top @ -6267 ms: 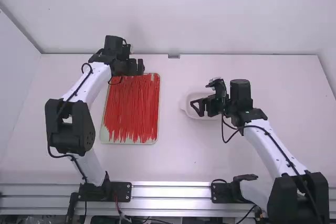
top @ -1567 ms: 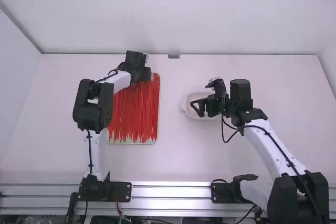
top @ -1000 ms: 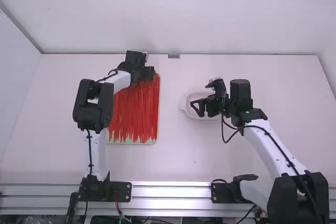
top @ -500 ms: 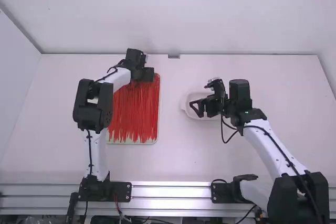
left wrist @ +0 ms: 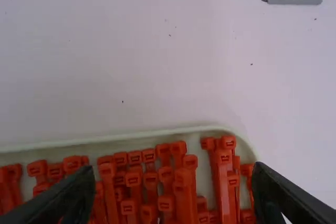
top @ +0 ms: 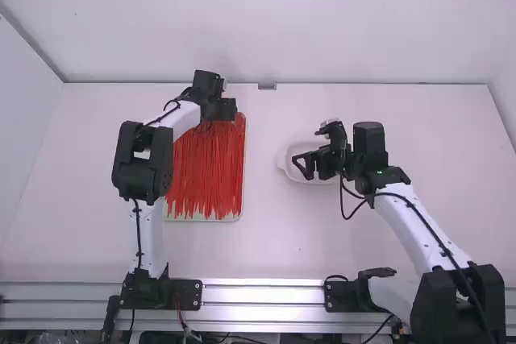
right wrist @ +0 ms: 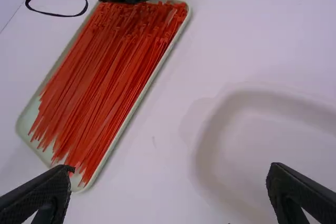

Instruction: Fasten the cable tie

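Many orange cable ties fill a tray on the white table, their heads just below the left gripper, its fingers spread apart. Also spread wide, the right gripper hovers above a white bin, with white walls behind.

Robot lab bench cell.
Plain white tabletop boxed in by bare white walls; two arms bolted to an aluminium rail well behind the left pincer, a grey bracket just beyond it.
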Controlling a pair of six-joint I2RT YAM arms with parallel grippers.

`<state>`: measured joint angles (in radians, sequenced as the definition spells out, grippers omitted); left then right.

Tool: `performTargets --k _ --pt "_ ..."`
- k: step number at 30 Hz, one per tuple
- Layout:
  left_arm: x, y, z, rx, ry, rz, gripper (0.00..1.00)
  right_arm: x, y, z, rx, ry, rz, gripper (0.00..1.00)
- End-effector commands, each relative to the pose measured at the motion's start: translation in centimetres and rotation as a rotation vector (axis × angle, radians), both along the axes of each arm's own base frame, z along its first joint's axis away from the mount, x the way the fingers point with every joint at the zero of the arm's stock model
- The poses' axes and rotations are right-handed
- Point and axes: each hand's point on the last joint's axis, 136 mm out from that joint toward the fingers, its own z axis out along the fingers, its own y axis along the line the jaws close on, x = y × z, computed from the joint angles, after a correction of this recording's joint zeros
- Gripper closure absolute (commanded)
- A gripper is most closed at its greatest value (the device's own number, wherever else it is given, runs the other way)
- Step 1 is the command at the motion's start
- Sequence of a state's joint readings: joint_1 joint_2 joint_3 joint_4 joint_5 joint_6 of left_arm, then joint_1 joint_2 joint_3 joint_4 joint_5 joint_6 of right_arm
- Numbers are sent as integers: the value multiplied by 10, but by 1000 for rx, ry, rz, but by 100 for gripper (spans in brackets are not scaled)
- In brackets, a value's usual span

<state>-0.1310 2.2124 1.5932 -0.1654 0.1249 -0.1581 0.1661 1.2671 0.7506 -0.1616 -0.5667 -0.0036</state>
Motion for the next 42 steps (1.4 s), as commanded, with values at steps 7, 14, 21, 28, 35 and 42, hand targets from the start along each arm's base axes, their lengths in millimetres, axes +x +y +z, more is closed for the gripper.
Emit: performTargets --k 7,14,21,28,35,42 --pt "-2 -6 -19 13 16 -11 20 5 5 11 10 -24 15 0" --pt "-6 -5 -40 13 56 -3 20 5 6 12 8 -26 19 0" --pt "-3 -5 -41 9 45 1 23 5 6 12 10 -24 17 1" --pt "0 -6 -38 10 33 -3 28 4 8 12 8 -27 27 0" --pt "1 -5 -37 14 31 -3 33 6 3 12 9 -24 9 1" --pt "3 -6 -32 12 16 -3 36 5 6 11 5 -27 16 1"
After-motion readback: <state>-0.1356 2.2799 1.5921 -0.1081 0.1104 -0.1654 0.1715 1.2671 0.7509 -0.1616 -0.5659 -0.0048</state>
